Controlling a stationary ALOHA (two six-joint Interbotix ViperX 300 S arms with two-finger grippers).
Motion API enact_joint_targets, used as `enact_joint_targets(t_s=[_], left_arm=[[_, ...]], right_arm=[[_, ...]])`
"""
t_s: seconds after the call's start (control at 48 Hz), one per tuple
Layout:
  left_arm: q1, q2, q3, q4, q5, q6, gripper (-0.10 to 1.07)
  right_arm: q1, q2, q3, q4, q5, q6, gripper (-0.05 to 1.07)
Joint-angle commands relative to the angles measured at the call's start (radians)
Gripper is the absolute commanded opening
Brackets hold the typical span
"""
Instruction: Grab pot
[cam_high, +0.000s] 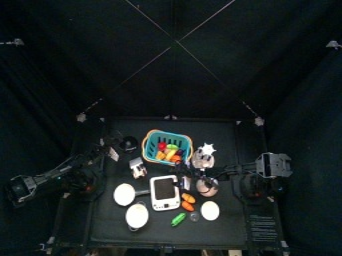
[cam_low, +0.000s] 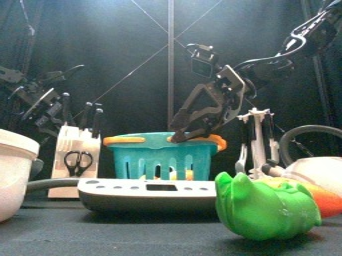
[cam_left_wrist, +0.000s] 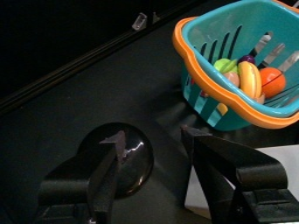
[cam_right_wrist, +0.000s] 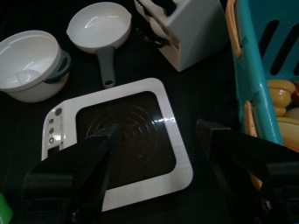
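Nearest the bench's front edge lies a green plastic toy vegetable. Just behind it sits a flat white cooktop with a dark glass top. A large white bowl stands at the front left. The small white pot with a grey handle sits just beyond that bowl, left of the cooktop, with its handle pointing toward the cooktop. Nothing touches it.

The right gripper hangs over the cooktop, its 2 jaws spread wide and holding nothing. Farther back stands a teal plastic basket with an orange rim holding toy fruit. A white knife block is to its left. The left gripper waits at the bench's left side near the basket, above a glossy black round object. Its jaws are wide apart and empty.
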Motion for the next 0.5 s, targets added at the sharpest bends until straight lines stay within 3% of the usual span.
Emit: enact_joint_targets(t_s=[0.0,0.292,0.479], left_arm=[[0.002,-0.003,-0.011,0.002,-0.002,0.0,0.89],[-0.044,-0.103,-0.008,-0.002,0.074,0.0,0.89],[-0.199,-0.201,-0.008,-0.002,0.216,0.0,0.89]], right_arm=[[-0.006,-0.014,-0.029,-0.002,-0.005,-0.002,1.0],[0.003,-0.015,-0.046,-0.015,0.006,0.014,1.0],[0.058,0.002,-0.089,-0.009,0.018,0.014,1.0]])
